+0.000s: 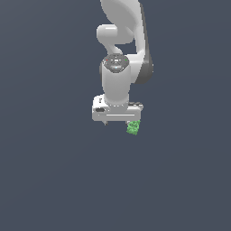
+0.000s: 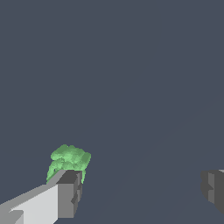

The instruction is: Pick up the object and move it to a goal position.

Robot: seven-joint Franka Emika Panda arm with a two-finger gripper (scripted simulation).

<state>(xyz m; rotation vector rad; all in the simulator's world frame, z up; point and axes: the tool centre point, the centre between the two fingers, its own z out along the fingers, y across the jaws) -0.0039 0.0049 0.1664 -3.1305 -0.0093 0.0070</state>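
The object (image 1: pixel 133 127) is a tiny bright green bumpy piece on the dark floor, just under the end of my white gripper (image 1: pixel 119 122) on the exterior view's right. In the wrist view the object (image 2: pixel 68 160) lies right by the tip of one finger (image 2: pixel 69 192), which hides part of it. It is not in the gap between the fingers. The other finger (image 2: pixel 213 188) is far from it. My gripper (image 2: pixel 141 190) is open wide and holds nothing. I cannot tell whether the finger touches the object.
The white arm (image 1: pixel 119 54) rises behind the gripper in the exterior view. The floor (image 1: pixel 54 171) is plain dark grey-blue all around. No goal marker shows.
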